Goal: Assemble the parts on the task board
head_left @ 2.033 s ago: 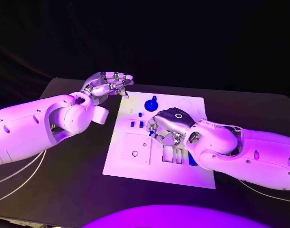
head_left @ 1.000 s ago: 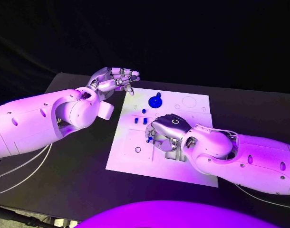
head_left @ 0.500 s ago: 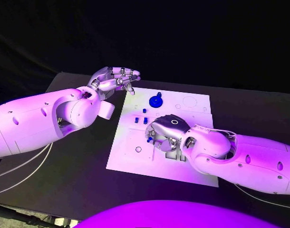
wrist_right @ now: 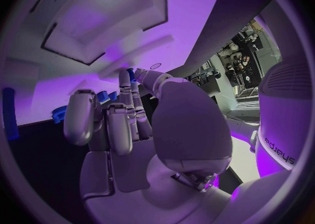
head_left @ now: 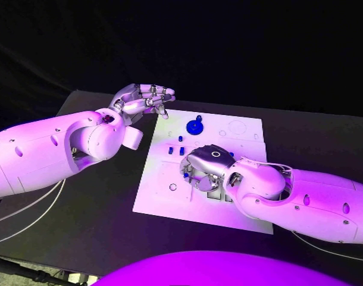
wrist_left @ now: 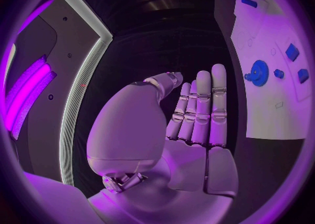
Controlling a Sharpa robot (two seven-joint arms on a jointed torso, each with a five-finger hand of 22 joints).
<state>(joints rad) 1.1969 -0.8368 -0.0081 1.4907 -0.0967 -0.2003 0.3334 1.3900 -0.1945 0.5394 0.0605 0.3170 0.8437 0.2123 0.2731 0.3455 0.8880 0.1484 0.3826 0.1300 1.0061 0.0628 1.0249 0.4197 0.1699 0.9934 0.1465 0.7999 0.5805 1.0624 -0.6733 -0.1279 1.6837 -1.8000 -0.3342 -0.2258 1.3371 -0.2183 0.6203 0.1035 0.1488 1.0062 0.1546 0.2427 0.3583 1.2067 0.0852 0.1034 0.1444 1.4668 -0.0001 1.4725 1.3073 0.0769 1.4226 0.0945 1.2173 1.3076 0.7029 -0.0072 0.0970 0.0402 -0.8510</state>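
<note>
A white task board [head_left: 160, 196] lies mid-desk [head_left: 78, 238]. The right robot hand [head_left: 203, 170] hovers low over its middle, fingers curled down; whether it pinches a part I cannot tell. The left robot hand [head_left: 143, 98] waits beyond the board's far corner, fingers straight, pressed together, holding nothing. A blue gear [head_left: 194, 127] and small blue pieces [head_left: 175, 151] sit near the far end. Likely a part is being seated; next calls for careful alignment.

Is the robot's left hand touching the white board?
Apart. Head view: the left hand hovers off the task board, high above the table.
</note>
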